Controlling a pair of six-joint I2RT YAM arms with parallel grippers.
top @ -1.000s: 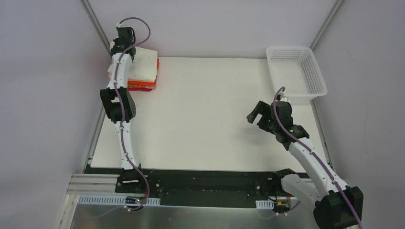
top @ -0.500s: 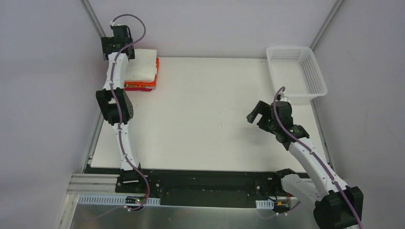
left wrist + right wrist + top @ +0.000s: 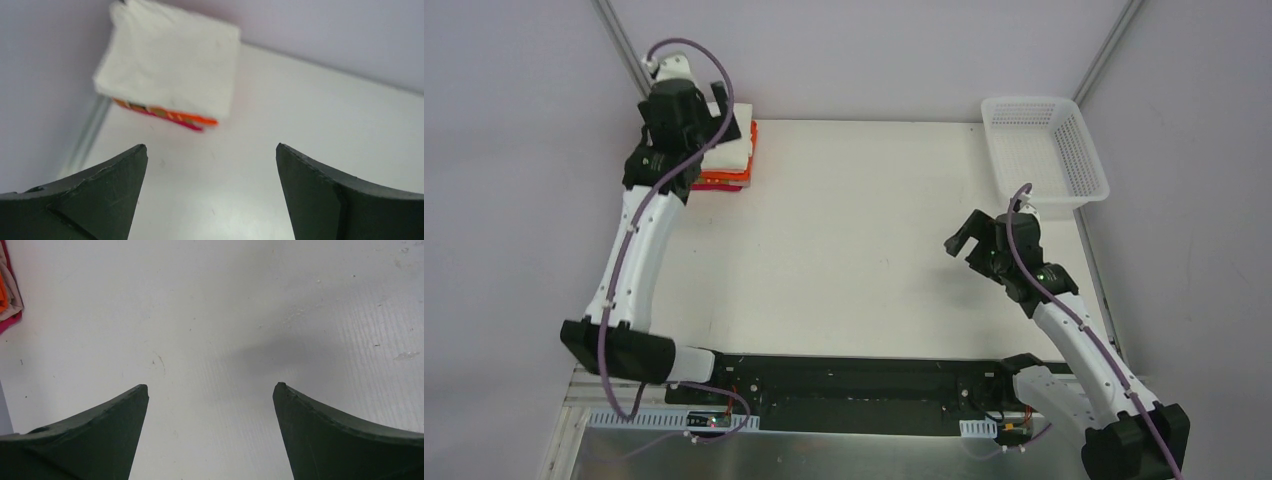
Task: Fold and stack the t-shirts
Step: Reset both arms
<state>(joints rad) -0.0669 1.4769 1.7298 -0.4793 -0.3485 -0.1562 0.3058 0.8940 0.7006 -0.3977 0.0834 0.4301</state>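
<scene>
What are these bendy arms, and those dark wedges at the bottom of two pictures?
They are two robot arms bolted to a white table, seen from above in the overhead picture. The other two pictures come from cameras on their wrists; the wedges are each arm's own fingers. The left gripper and right gripper are both open, holding nothing. At the far left corner lies a stack of folded t-shirts, a cream-white one on top. A white basket stands at the far right.
</scene>
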